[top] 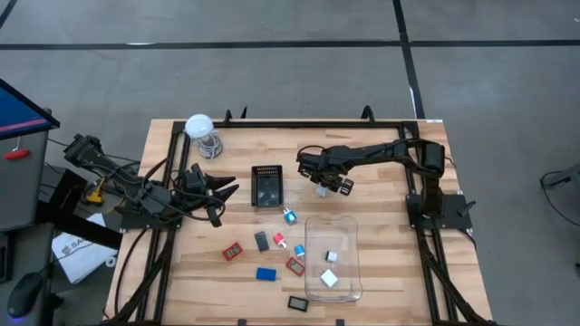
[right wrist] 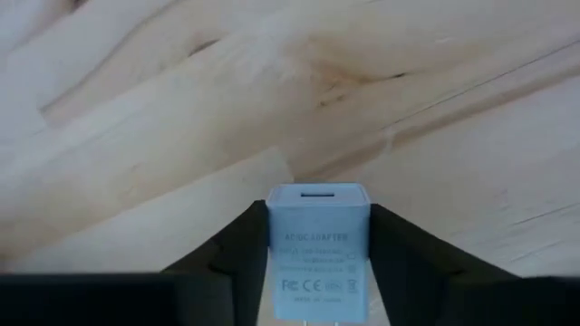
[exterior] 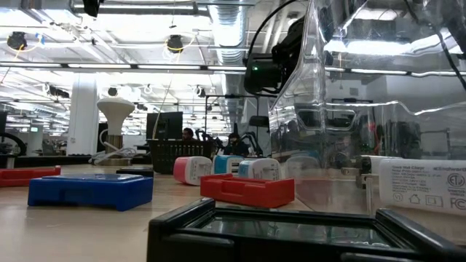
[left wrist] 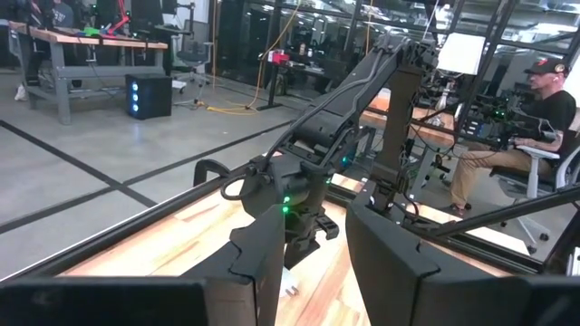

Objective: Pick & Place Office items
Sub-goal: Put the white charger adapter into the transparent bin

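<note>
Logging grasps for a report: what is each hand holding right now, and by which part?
The right hand grips a light blue USB adapter cube by its two opposite side faces, port end facing away. The left hand holds nothing.
</note>
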